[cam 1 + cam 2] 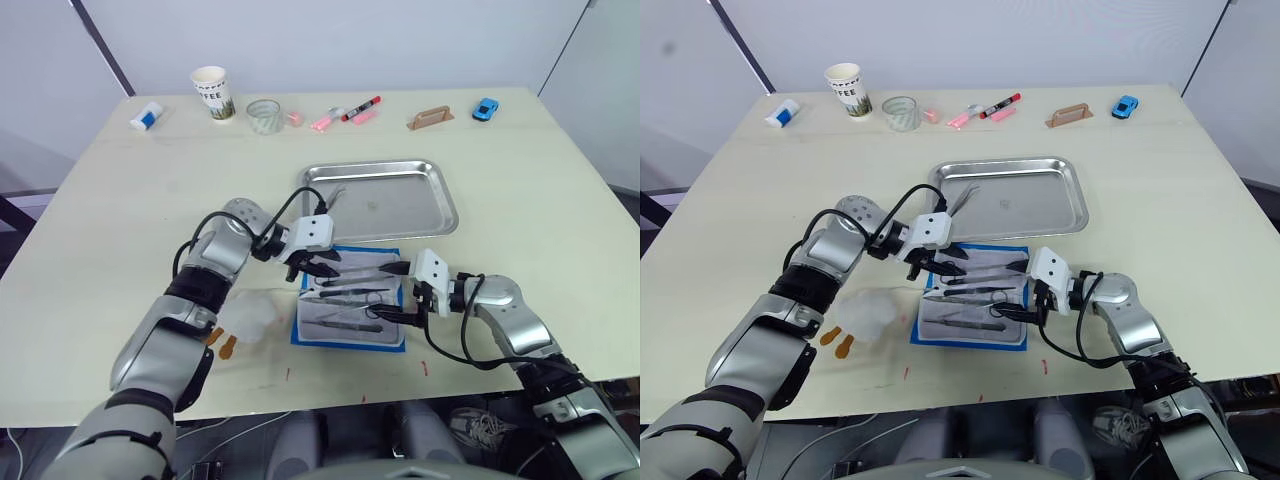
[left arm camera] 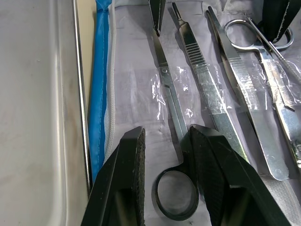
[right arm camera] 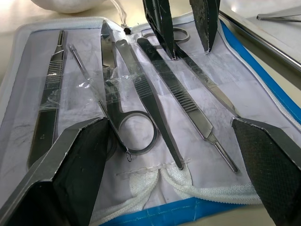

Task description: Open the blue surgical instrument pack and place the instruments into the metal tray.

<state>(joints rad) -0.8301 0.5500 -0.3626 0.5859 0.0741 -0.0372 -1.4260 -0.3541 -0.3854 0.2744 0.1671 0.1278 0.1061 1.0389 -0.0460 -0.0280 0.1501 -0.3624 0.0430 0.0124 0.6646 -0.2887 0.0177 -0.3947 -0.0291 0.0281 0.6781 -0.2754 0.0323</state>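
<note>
The blue surgical instrument pack [image 1: 350,335] lies open on the table in front of the metal tray [image 1: 440,205]. Several instruments [image 3: 141,70] lie in a row on its pale lining. My left gripper [image 1: 318,268] is open, low over the pack's end nearest the tray. Its fingers [image 2: 127,183] straddle the ring handle of a pair of scissors [image 2: 171,108]. My right gripper [image 1: 390,292] is wide open at the pack's right edge, with its fingers [image 3: 70,179] spread across the instruments' ends. One slim instrument [image 1: 335,195] lies in the tray's left part.
A white plush toy [image 1: 245,318] sits left of the pack. Along the far edge stand a paper cup [image 1: 213,93], a clear round container [image 1: 264,115], pink and red markers [image 1: 345,113], a wooden piece [image 1: 430,118], a blue toy car [image 1: 486,109] and a white tube [image 1: 146,117].
</note>
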